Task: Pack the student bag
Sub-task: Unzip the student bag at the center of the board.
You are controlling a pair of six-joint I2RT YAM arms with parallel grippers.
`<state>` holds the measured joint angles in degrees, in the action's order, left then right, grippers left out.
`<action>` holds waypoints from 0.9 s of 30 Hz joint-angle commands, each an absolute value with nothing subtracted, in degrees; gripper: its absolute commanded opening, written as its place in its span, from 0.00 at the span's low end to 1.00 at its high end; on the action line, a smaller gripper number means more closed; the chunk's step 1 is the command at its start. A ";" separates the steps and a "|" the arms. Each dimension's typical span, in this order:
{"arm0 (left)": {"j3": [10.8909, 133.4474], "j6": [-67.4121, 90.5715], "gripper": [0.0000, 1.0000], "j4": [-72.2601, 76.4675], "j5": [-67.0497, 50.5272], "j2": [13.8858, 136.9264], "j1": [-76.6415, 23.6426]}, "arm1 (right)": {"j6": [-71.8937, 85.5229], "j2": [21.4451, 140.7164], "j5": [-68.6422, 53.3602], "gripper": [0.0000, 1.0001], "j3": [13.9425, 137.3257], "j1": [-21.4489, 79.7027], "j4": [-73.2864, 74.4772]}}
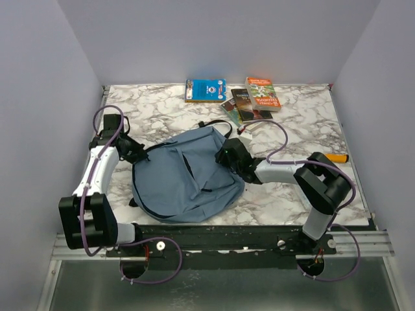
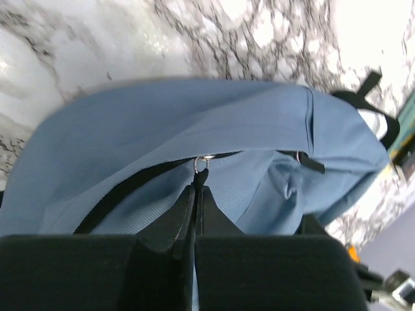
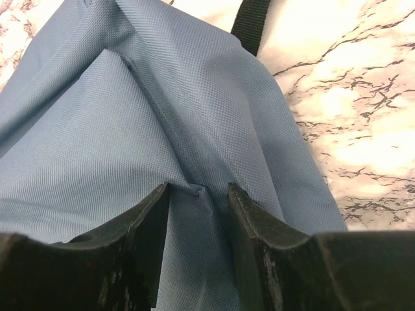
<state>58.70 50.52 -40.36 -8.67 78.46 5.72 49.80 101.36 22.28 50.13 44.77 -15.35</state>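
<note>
The student bag point(image 1: 185, 175), dusty-blue with black zipper lines, lies flat on the marble table between my two arms. My left gripper point(image 1: 138, 154) is at the bag's left edge. In the left wrist view it point(image 2: 196, 189) is shut on the black zipper pull point(image 2: 201, 176) just below its metal ring, with the bag point(image 2: 194, 116) spreading out beyond. My right gripper point(image 1: 228, 157) rests on the bag's right side. In the right wrist view it point(image 3: 198, 191) is part shut, its fingers pinching a raised fold of the bag's fabric between them.
At the back of the table lie a blue book point(image 1: 205, 90), an orange-and-green book point(image 1: 262, 92) and a dark book point(image 1: 245, 107). An orange marker point(image 1: 336, 157) lies near the right edge. A black strap point(image 3: 251, 23) runs off the bag's top. Grey walls enclose three sides.
</note>
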 commanded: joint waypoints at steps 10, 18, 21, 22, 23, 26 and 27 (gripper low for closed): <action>52.36 36.02 0.00 -38.66 -32.08 69.92 8.49 | 25.61 94.48 19.92 0.59 61.29 46.86 -3.03; 51.07 33.63 0.30 -37.25 -33.86 69.27 8.56 | 25.04 95.29 0.63 0.68 64.15 49.00 -6.44; 51.70 31.82 0.60 -37.64 -29.64 66.15 8.57 | 26.52 95.32 -5.76 0.68 63.73 50.02 -11.23; 52.19 31.28 0.66 -37.95 -27.94 64.72 8.56 | 26.84 95.53 -7.09 0.69 64.20 50.46 -11.84; 52.53 31.03 0.73 -38.05 -25.47 63.49 8.54 | 27.28 96.04 -8.75 0.69 65.10 50.86 -12.07; 54.38 32.07 0.86 -38.11 -19.35 59.97 8.58 | 31.54 98.26 -15.94 0.69 65.95 51.23 -17.61; 55.31 32.78 0.91 -37.98 -17.91 59.36 8.58 | 32.95 99.28 -18.09 0.69 65.99 51.37 -19.86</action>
<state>51.79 33.08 -38.79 -26.89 63.77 8.49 28.18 95.83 -5.52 64.49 50.63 -11.07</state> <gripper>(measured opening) 0.818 0.689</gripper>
